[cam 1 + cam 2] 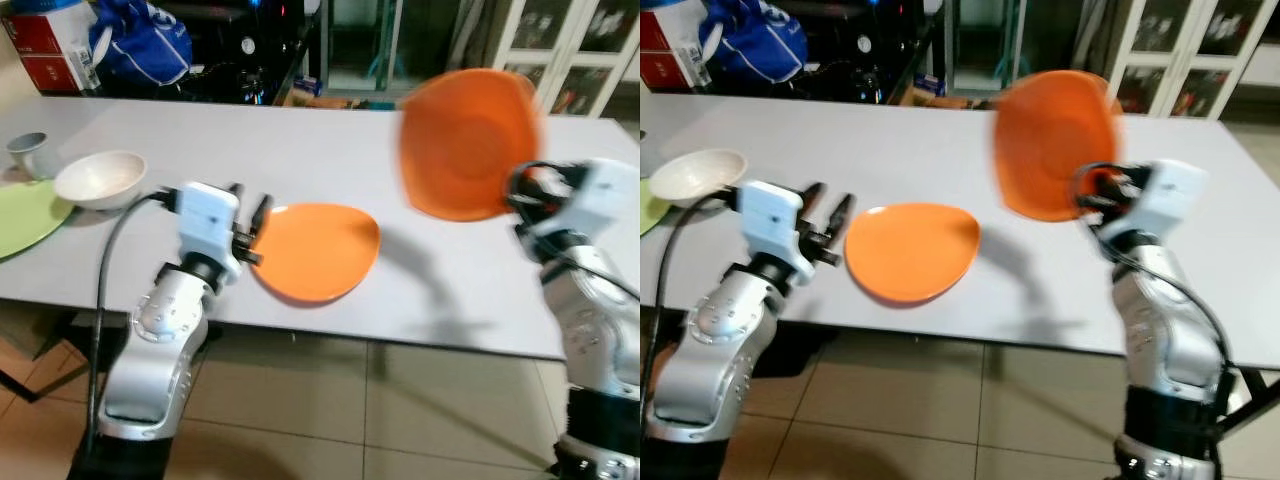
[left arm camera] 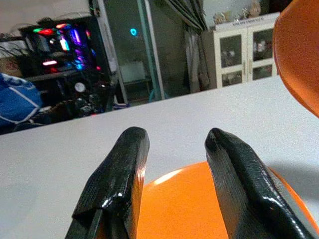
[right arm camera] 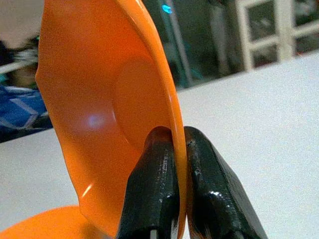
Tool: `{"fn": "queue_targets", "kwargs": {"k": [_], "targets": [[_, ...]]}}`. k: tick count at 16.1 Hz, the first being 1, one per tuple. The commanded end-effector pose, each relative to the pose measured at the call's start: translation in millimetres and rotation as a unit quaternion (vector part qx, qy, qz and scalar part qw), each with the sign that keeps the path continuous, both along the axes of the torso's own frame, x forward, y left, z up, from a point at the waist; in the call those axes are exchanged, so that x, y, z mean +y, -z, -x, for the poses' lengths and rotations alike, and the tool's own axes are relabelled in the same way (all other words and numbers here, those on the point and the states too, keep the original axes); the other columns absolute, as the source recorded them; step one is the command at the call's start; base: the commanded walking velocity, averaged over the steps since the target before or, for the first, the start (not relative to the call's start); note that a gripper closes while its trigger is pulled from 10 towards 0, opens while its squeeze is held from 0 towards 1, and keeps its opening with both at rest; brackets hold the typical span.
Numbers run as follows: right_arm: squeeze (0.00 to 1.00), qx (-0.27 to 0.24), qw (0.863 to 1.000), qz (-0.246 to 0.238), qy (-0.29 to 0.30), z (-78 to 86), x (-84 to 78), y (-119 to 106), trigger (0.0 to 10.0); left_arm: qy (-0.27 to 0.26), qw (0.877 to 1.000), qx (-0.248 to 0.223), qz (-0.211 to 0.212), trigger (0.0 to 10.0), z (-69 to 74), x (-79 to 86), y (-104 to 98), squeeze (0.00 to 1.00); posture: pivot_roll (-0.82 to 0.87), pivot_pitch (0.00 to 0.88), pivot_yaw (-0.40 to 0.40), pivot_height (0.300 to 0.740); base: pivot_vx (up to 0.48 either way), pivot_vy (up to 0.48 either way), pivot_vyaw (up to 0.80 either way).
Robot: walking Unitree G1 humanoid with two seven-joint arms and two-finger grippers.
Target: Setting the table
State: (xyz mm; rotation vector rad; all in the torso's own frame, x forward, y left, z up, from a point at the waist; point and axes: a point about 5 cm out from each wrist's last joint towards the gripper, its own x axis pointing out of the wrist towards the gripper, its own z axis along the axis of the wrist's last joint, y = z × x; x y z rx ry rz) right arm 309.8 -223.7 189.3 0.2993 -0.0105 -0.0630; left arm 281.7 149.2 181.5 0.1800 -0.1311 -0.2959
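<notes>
An orange plate (image 1: 315,250) lies flat near the front edge of the grey table (image 1: 300,150). My left gripper (image 1: 250,222) stands open just left of that plate, its fingers (image 2: 122,174) pointing over its rim. An orange bowl (image 1: 468,142) is held up on edge above the table on the right, blurred. My right gripper (image 3: 175,174) is shut on its lower rim, one finger on each face.
A white bowl (image 1: 100,178), a green plate (image 1: 25,215) and a small grey cup (image 1: 28,152) sit at the table's left end. Red boxes and a blue bag (image 1: 140,40) stand behind the table. White glass-door cabinets (image 1: 570,45) are at the back right. Tiled floor lies below.
</notes>
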Motion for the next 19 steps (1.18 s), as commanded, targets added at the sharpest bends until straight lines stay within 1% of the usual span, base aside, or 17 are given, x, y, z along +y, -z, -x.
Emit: {"fn": "queue_targets", "kwargs": {"k": [1, 2, 4, 7, 9, 11, 12, 13, 15, 16, 17, 18, 19], "targets": [[0.00, 0.019, 0.999, -0.017, -0.030, -6.5, 12.4, -0.5, 10.0, -0.005, 1.000, 0.001, -0.013, 10.0, 1.6, 10.4, -1.2, 0.00, 0.03, 0.000, 0.009, 0.740, 0.000, 0.000, 0.00], [0.00, 0.032, 0.999, -0.018, -0.032, -8.0, 12.5, 1.4, 10.0, 0.003, 1.000, 0.002, -0.017, 10.0, 1.8, 11.7, -1.9, 0.00, 0.03, 0.000, 0.011, 0.740, 0.000, 0.000, 0.00], [0.00, 0.053, 0.997, -0.037, -0.045, -12.7, 13.6, 2.5, 10.0, 0.037, 0.999, 0.004, -0.018, 10.0, 5.8, 12.0, -5.7, 0.00, 0.04, 0.000, 0.004, 0.740, 0.000, 0.000, 0.00], [0.00, 0.078, 0.990, -0.104, -0.061, -26.9, 12.7, 2.0, 10.0, 0.097, 0.995, 0.010, -0.018, 10.0, 18.4, 7.7, -7.8, 0.00, 0.05, 0.000, -0.003, 0.740, 0.000, 0.000, 0.00], [0.00, 0.107, 0.981, -0.133, -0.098, -38.9, 22.8, 0.8, 10.0, 0.139, 0.990, 0.019, -0.022, 10.0, 22.7, 6.5, -7.6, 0.00, 0.05, 0.000, -0.001, 0.740, 0.000, 0.000, 0.00], [0.00, 0.134, 0.973, -0.146, -0.121, -43.9, 30.4, 3.7, 10.0, 0.158, 0.987, 0.022, -0.018, 10.0, 25.7, 4.5, -8.5, 0.00, 0.05, 0.005, -0.004, 0.740, 0.000, 0.000, 0.00], [0.00, 0.171, 0.962, -0.159, -0.139, -49.3, 36.6, 9.2, 10.0, 0.171, 0.985, 0.024, -0.015, 10.0, 29.3, 2.4, -9.7, 0.00, 0.05, 0.008, -0.008, 0.740, 0.000, 0.000, 0.00], [0.00, 0.206, 0.952, -0.178, -0.138, -54.1, 39.3, 16.1, 10.0, 0.176, 0.984, 0.025, -0.010, 10.0, 32.3, 1.5, -10.7, 0.00, 0.06, 0.016, -0.015, 0.740, 0.000, 0.000, 0.00], [0.00, 0.227, 0.940, -0.212, -0.141, -59.1, 42.4, 19.4, 10.0, 0.180, 0.983, 0.025, -0.001, 10.0, 34.0, 0.9, -11.9, 0.00, 0.07, 0.021, -0.019, 0.740, 0.000, 0.000, 0.00], [0.00, 0.235, 0.932, -0.234, -0.148, -61.4, 46.4, 20.1, 10.0, 0.179, 0.984, 0.025, 0.009, 10.0, 34.1, 0.0, -12.5, 0.00, 0.07, 0.021, -0.019, 0.740, 0.000, 0.000, 0.00], [0.00, 0.239, 0.929, -0.239, -0.150, -62.0, 47.8, 20.6, 10.0, 0.179, 0.983, 0.025, 0.011, 10.0, 34.1, -0.4, -12.4, 0.00, 0.07, 0.021, -0.019, 0.740, 0.000, 0.000, 0.00], [0.00, 0.251, 0.923, -0.245, -0.158, -62.2, 52.4, 23.2, 10.0, 0.181, 0.983, 0.031, 0.011, 10.0, 34.7, -2.0, -11.3, 0.00, 0.07, 0.025, -0.020, 0.740, 0.000, 0.000, 0.00], [0.00, 0.264, 0.914, -0.259, -0.165, -63.3, 56.4, 25.4, 10.0, 0.178, 0.983, 0.035, 0.003, 10.0, 34.7, -2.1, -10.4, 0.00, 0.07, 0.032, -0.018, 0.740, 0.000, 0.000, 0.00]]}}
